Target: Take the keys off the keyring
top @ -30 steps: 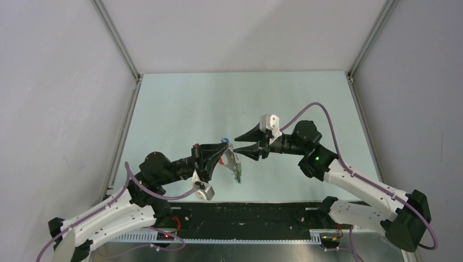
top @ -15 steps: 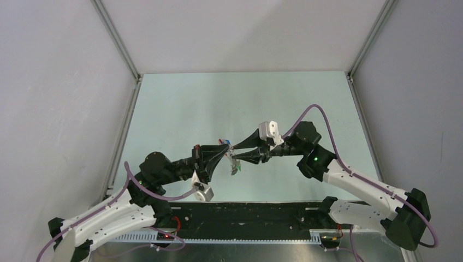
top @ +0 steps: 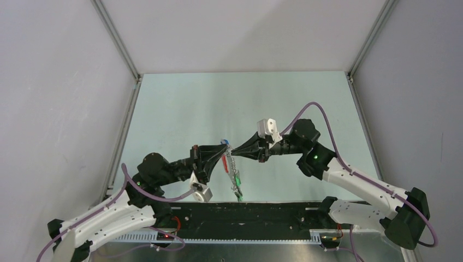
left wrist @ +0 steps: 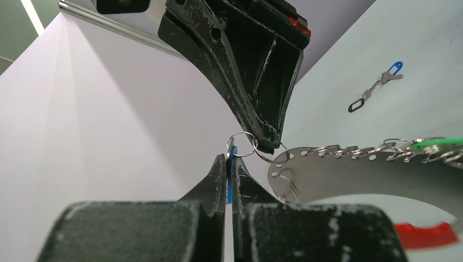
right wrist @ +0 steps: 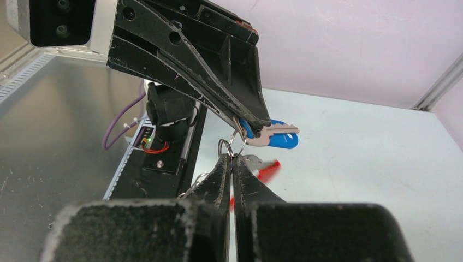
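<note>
The light, floppy bunch of small silver keys [top: 236, 183] dangles over the pale green tabletop [top: 218, 98], and behind it both bent arms meet tip to tip, left fingers [top: 214, 156] clenched on a blue-capped key [right wrist: 275, 136], right fingers [top: 247, 151] pinching the thin, likely slippery metal keyring [right wrist: 220, 146], a good place to hold.

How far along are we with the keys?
Partly done, it seems: loose keys lie on the table. In hand: left hand shut on the blue key, right hand shut on the keyring beside it. Left: blue key not yet off; green key hangs from the keyring.
</note>
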`<state>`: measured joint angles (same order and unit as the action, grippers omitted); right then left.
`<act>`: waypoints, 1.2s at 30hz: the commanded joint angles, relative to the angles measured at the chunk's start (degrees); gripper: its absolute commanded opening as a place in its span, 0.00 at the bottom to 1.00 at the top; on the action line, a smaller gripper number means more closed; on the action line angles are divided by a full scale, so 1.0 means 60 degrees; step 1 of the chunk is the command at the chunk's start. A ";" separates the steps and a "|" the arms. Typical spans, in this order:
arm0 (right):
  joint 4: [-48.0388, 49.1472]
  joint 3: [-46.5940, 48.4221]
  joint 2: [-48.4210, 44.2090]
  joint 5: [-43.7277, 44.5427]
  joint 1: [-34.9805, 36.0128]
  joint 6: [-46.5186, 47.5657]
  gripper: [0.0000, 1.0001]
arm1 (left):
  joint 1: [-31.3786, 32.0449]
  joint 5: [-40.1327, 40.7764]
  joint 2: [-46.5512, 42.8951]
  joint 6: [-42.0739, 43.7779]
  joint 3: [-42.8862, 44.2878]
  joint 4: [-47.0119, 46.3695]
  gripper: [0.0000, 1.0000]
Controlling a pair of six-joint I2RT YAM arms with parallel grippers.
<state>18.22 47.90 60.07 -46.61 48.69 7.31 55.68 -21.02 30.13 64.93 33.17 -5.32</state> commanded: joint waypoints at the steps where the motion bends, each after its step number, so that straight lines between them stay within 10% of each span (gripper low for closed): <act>1: -0.0091 0.0395 -0.0205 -0.0034 -0.0271 -0.0504 0.00 | -0.0079 0.0381 -0.0273 0.0007 0.0379 -0.0643 0.00; 15: 0.4724 -0.1368 -0.0437 0.3019 -0.0723 -0.7340 0.00 | -0.0095 0.0534 -0.0050 0.0085 0.0321 -0.0643 0.00; 17: 0.5143 -0.1817 -0.0510 0.3420 -0.0591 -0.7946 0.20 | -0.0116 0.0537 -0.0042 0.0087 0.0337 -0.0643 0.00; 24: 0.3394 -0.1948 -0.1556 0.3024 -0.0338 -0.4648 0.63 | -0.0139 0.0427 -0.0056 0.0061 0.0342 -0.0651 0.00; 36: 0.0449 -0.0574 -0.1470 0.1460 -0.0091 0.0635 0.58 | -0.0223 -0.0107 -0.0125 -0.0070 0.0331 -0.0630 0.00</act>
<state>29.15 38.59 49.58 -33.91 46.74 -1.41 54.83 -19.79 30.30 64.95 33.19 -5.41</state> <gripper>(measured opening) 0.577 0.014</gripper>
